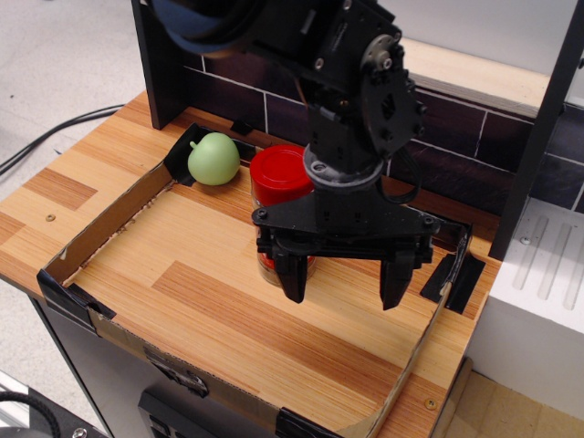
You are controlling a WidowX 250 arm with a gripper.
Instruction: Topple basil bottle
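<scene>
The basil bottle [278, 178] stands upright near the middle back of the wooden tray area; its wide red cap shows, and its body and label are mostly hidden behind the gripper. My black gripper [345, 294] hangs just in front and to the right of the bottle, fingers pointing down and spread wide apart, holding nothing. Its left finger [293, 278] is right in front of the bottle's lower part; whether it touches the bottle I cannot tell.
A green round fruit [214, 159] sits at the back left, beside the bottle. A low cardboard wall [109, 235] with black tape corners rims the wooden table. A dark tiled back wall [456, 128] and a black post [538, 137] stand behind; a white block [538, 292] at right.
</scene>
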